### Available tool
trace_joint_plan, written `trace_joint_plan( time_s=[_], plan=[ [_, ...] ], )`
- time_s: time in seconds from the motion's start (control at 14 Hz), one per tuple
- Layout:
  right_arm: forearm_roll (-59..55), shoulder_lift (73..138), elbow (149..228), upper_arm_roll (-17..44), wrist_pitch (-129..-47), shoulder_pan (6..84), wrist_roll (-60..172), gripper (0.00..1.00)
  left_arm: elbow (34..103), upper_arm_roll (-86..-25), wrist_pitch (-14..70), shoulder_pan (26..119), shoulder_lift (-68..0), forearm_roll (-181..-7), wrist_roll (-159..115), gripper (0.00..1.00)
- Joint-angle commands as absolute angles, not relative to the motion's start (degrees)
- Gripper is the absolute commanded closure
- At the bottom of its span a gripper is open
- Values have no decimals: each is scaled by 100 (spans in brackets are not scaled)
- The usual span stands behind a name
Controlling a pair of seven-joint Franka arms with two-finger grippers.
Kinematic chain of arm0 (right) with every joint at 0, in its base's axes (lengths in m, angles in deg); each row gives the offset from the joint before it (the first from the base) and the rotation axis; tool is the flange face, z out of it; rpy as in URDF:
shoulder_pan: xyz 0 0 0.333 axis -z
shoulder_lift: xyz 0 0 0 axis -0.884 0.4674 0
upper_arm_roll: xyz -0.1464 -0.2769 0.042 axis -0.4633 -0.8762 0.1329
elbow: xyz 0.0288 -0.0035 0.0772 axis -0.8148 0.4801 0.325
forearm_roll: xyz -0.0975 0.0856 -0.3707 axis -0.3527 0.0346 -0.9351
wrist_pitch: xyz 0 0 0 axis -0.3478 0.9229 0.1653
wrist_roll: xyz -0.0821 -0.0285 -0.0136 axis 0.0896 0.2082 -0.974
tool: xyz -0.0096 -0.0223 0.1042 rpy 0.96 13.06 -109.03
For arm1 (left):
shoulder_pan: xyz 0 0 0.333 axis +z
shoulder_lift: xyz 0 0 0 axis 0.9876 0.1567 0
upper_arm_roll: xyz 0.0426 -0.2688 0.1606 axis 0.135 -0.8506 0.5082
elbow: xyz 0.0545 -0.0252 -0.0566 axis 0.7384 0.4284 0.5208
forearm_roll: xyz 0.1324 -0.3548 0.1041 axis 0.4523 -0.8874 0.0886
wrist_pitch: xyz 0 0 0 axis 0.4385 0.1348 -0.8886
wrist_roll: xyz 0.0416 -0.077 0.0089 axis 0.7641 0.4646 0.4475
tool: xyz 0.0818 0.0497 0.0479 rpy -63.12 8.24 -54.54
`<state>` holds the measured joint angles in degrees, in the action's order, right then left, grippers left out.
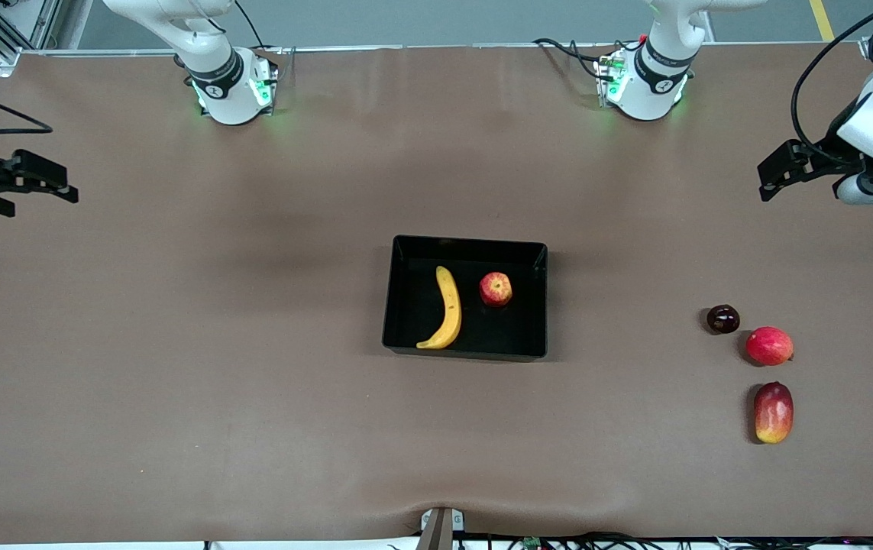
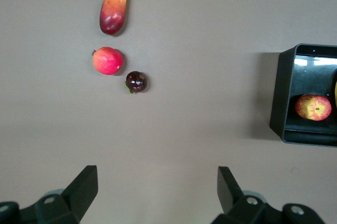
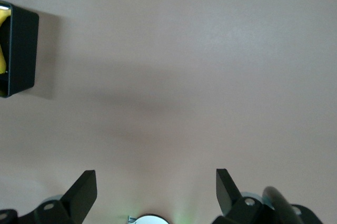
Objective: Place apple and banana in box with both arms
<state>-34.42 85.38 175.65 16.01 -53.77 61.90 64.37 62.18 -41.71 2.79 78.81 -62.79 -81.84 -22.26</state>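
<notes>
Left gripper (image 1: 776,172): fingers spread wide, nothing between them, hanging over bare table at the left arm's end. Its wrist view shows both fingertips (image 2: 84,179) parted with only mat in the gap. Judgement: the arm is clear of the work area and is still moving slowly.

Right gripper (image 1: 54,183): also wide and empty, over bare table at the right arm's end; its wrist view shows the same broad gap above plain mat, with one corner of the box at the frame edge. Still moving slowly too.

Box (image 1: 405,252): sits mid-table, roughly halfway between the two grippers, presumably so either arm can reach it.

Banana (image 1: 449,309): lies flat on the box floor, in the half toward the right arm's end. It runs lengthwise from the wall nearer the front camera toward the bases.

Apple (image 1: 496,289): rests on the box floor beside the banana, toward the left arm's end, apart from it, stem dimple up.

Judgement: both fruits are inside, so the task appears complete.

Not part of the task, toward the left arm's end and well apart from the box: a small dark fruit (image 1: 722,318), a round red-pink fruit (image 1: 769,345) just beside it, and an elongated red-and-yellow fruit (image 1: 773,412) nearest the front camera. All three are untouched on the brown table (image 1: 176,344).
</notes>
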Motion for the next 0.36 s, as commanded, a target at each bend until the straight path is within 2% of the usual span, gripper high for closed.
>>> trace_joint_plan(
  time_s=[0.0, 0.29],
  plan=[
    [-3486, 8518, 17536, 1607, -5197, 6073, 6424, 0, 6056, -4152, 208, 7948, -6253, -8077, -2123, 0],
    [-3547, 8517, 17545, 1598, -5170, 5993, 6424, 0, 6056, -4152, 208, 7993, -6244, -8077, -2105, 0]
  ],
)
